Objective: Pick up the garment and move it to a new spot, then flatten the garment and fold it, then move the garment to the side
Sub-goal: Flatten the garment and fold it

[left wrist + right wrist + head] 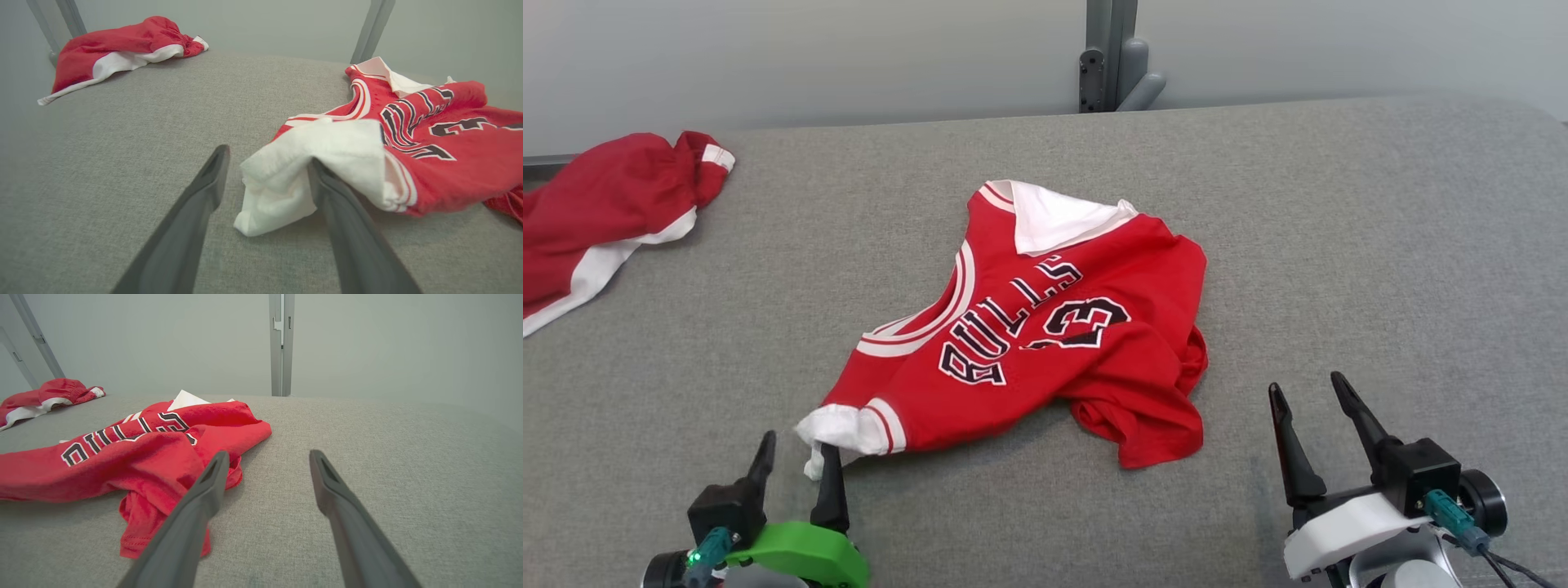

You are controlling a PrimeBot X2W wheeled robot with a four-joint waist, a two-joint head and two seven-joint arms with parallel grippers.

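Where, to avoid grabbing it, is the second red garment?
The second garment lies far left in the head view, on the grey surface, apart from the jersey.

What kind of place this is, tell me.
Likely a robot test setup: a grey fabric-covered table, a bare wall with a metal post, a red jersey and another red garment.

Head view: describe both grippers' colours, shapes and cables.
Both have two long, dark, tapered fingers and a teal plug. The left gripper has a bright green shell and a small green light; the right gripper has a white shell and a black cable.
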